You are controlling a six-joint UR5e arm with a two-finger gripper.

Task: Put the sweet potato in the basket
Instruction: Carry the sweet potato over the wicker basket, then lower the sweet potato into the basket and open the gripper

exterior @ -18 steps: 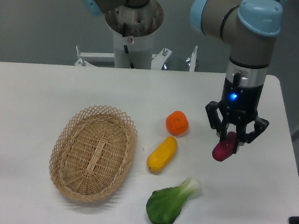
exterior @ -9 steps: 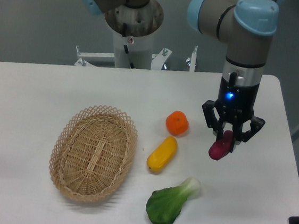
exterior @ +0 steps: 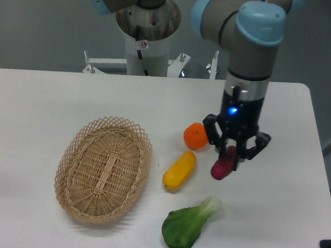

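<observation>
The gripper [exterior: 230,159] points down at a tilt over the white tabletop [exterior: 38,99], its two fingers clamped on the sweet potato [exterior: 223,164] — the magenta tuber hangs tilted from between them, lifted clear of the surface, its lower end pointing down and to the left; a blue light glows on the wrist above. The round orange fruit [exterior: 195,135] sits just beside the gripper on its left side in the view; below that lies the yellow oblong vegetable [exterior: 179,170], slanted, near the held tuber but apart from it. A green leafy bok choy [exterior: 189,223] rests toward the front edge; the oval wicker basket [exterior: 104,168] stands well to the left — nothing lies in it.
</observation>
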